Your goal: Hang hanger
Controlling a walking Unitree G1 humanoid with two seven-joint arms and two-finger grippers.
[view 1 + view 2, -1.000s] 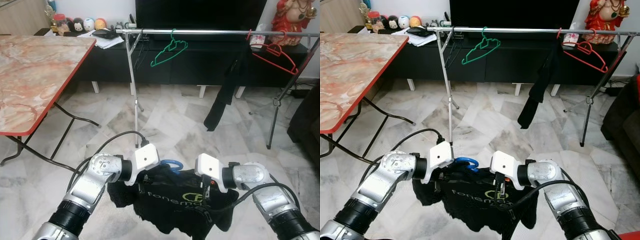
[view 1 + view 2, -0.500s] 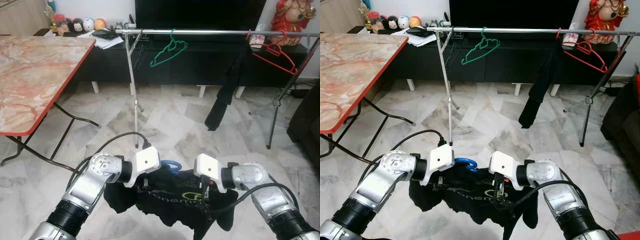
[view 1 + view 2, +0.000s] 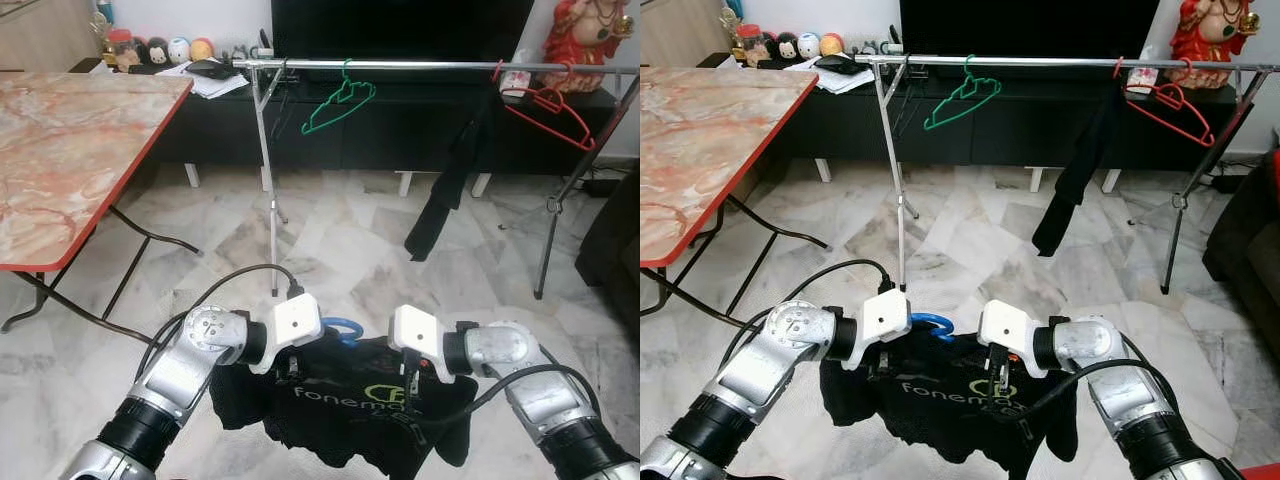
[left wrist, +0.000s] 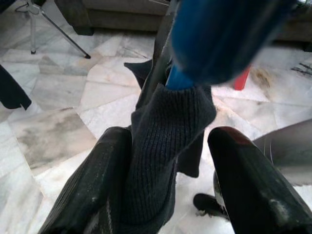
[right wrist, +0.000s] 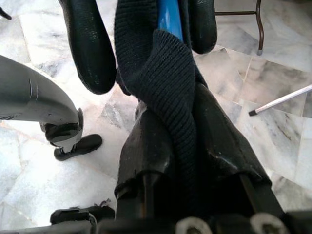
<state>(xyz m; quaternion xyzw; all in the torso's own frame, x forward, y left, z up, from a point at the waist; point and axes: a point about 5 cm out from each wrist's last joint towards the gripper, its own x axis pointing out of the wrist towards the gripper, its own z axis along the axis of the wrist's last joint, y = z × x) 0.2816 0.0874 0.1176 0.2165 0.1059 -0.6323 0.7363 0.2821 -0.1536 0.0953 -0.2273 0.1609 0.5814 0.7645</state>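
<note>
Right now the robot is holding a blue hanger (image 3: 344, 328) with a black shirt (image 3: 350, 412) on it, low down in front of its body, over the floor (image 3: 330, 240). The left gripper (image 4: 168, 195) is open around one shoulder of the shirt and hanger; its fingers (image 4: 97, 185) are sitting on both sides of the cloth, but one is not touching it, so they are not pinching. The right gripper (image 5: 146, 53) is clamping on the other shoulder, with cloth and blue plastic bunched between its fingers (image 5: 87, 44). So the picking up is done, I think. The hanging is not done yet. The rail (image 3: 420, 64) is well apart from the hanger, far ahead and higher up, in front of the black cabinet (image 3: 400, 130). A green hanger (image 3: 338, 104), a red hanger (image 3: 552, 112) and a dark cloth (image 3: 445, 195) are already hanging on it. The robot needs to get close, lift the hanger up and hook it over the rail. The hanger is lying long-ways from the robot's left to its right, running between the two grippers. Its blue hook is sticking up in the middle and curling toward the rail. The shirt is drooping down below, with its print facing the robot.
</note>
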